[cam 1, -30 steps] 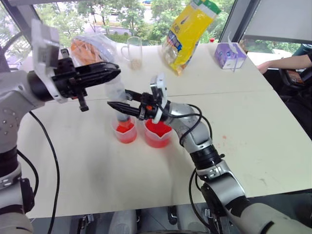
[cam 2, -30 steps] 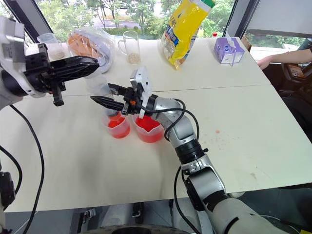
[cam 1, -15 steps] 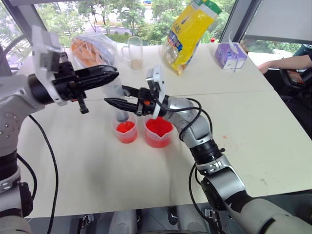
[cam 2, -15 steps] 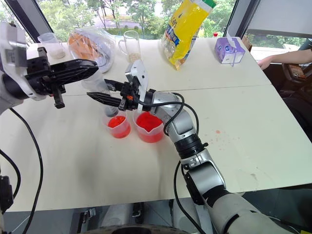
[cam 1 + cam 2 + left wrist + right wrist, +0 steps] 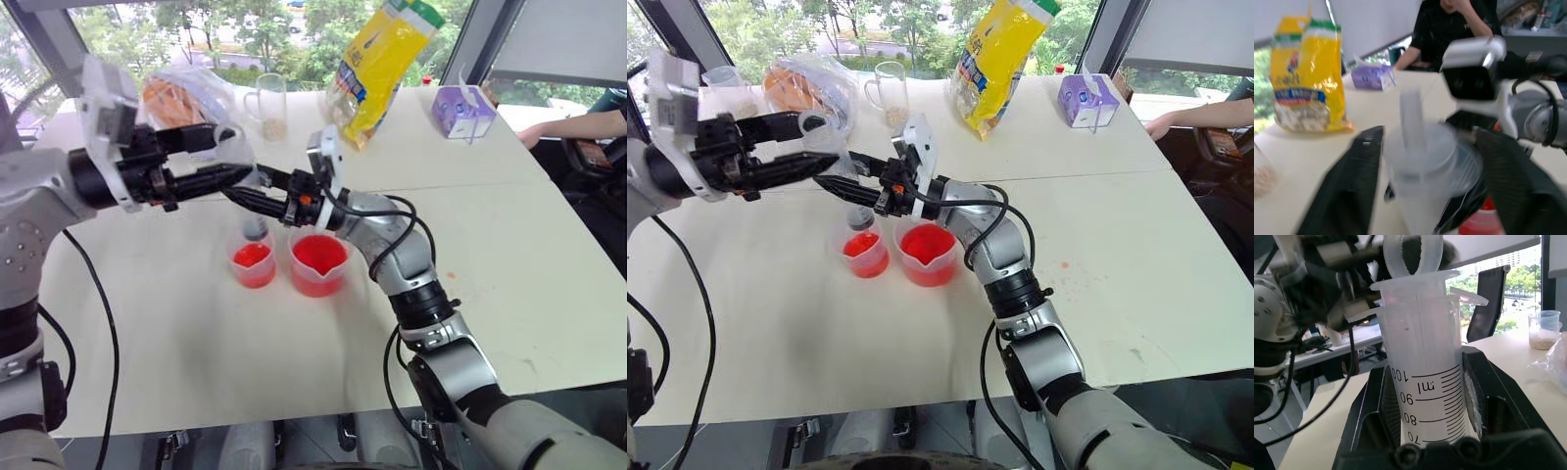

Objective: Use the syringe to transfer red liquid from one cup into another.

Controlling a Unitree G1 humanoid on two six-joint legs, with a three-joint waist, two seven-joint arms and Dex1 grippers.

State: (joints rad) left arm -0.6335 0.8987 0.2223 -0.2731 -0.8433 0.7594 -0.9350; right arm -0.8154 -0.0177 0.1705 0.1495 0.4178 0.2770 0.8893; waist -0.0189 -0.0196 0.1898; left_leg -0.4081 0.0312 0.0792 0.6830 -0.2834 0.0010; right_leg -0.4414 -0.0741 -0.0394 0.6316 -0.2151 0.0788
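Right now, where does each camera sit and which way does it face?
Left eye view: head, facing forward and down at the table; both arms meet at the syringe.
Right eye view: beside it, same scene, same arms.
Left wrist view: left wrist, along its open jaws flanking the plunger top.
Right wrist view: right wrist, along jaws shut on the barrel.
Shared: all show the syringe.

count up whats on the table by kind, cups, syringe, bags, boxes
cups holding red liquid: 2, the smaller cup and the spouted cup
clear containers with beige grains: 2, the handled mug and the small beaker
syringe: 1
bags: 2, the yellow bag and the clear bag
purple box: 1
total: 8
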